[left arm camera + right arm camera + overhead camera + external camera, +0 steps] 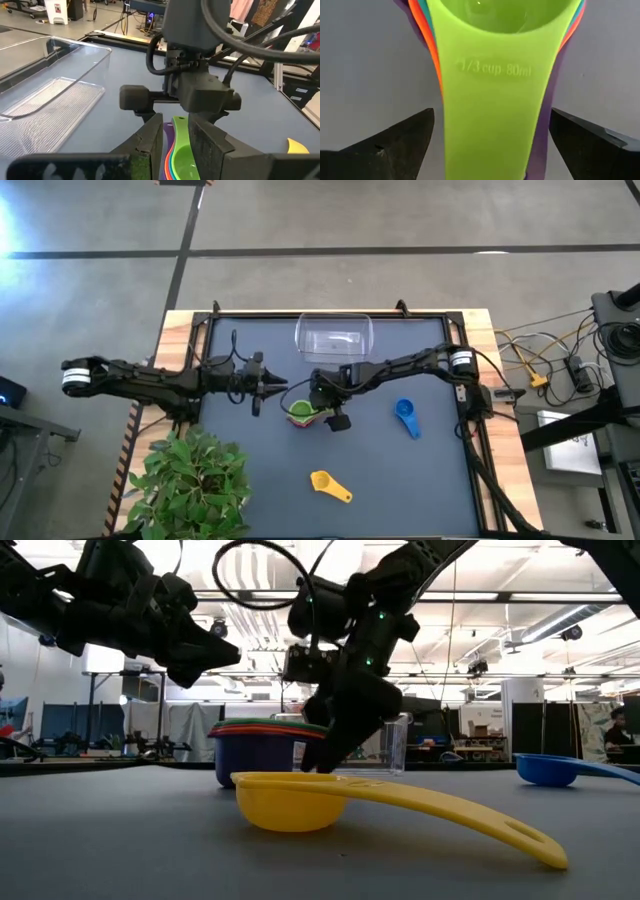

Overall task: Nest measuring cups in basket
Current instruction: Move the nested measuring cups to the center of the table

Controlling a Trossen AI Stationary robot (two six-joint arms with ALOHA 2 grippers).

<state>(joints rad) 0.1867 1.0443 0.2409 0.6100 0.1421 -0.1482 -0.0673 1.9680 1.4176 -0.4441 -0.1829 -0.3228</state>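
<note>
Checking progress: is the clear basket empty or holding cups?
Empty: the basket shows only its bare ribbed floor; the nested stack sits outside it.

I have both dark six-joint arms reaching in toward the middle of the table from opposite sides. My right gripper [330,412] points downward, its two dark fingers spread wide apart with nothing clamped between them. My left arm stretches level across from the left edge; its left gripper [262,390] sits just beside the right one without touching it, fingers [150,145] drawn close together with a narrow gap, gripping nothing that I can see.
</note>
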